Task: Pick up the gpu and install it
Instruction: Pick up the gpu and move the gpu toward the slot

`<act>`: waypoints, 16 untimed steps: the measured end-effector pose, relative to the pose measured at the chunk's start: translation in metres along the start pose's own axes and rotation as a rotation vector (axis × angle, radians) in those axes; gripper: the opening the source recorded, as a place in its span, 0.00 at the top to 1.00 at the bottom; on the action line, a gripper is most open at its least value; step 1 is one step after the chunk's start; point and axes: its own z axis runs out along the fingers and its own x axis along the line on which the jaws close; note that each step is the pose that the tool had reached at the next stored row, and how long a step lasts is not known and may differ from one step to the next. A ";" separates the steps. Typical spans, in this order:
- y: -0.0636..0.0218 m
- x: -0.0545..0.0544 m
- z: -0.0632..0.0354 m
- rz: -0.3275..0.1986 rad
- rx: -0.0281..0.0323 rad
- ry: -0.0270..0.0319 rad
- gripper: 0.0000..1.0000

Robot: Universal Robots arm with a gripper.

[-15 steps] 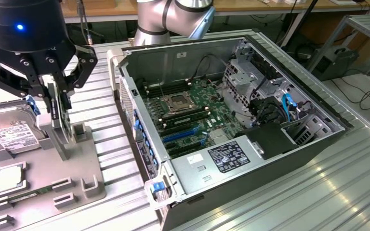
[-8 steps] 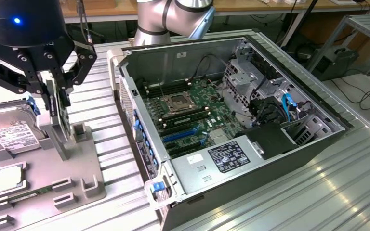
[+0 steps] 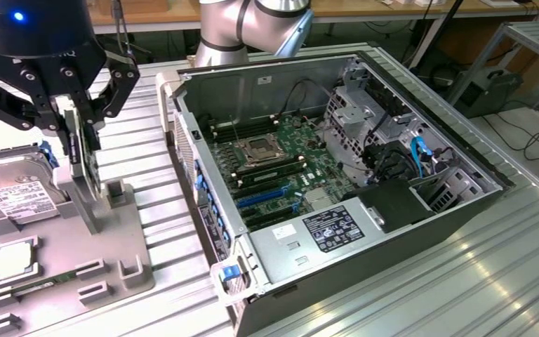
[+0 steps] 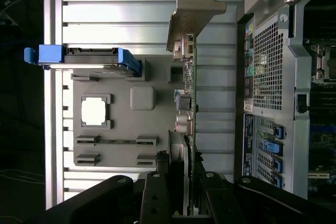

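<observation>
One claw (image 3: 73, 130), clenched on the one gpu (image 3: 84, 175); the card is upright, edge-on between the fingers (image 4: 157, 192), over the grey tray (image 3: 110, 246); one hard drive (image 3: 17, 193) sits on that tray; one open computer case (image 3: 241, 84) just beside.

A robotics lab or test workshop: an industrial robot arm (image 3: 250, 24) rises over a ribbed metal table (image 3: 457, 281); beside the jaws of its gripper (image 3: 78, 144) lies an opened computer case (image 3: 279, 91), motherboard (image 3: 269, 161) bare; beneath the jaws a grey parts jig (image 3: 110, 274) seats a hard drive (image 3: 12, 193); well beyond them stand wooden benches (image 3: 363, 10) and trailing cables (image 3: 532, 140)
</observation>
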 end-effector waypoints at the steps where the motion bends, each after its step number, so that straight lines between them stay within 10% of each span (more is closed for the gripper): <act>1: 0.0000 0.000 -0.0009 0.000 -0.0001 -0.0001 0.73; 16: 0.0006 0.000 -0.0141 0.000 -0.0011 0.0003 0.73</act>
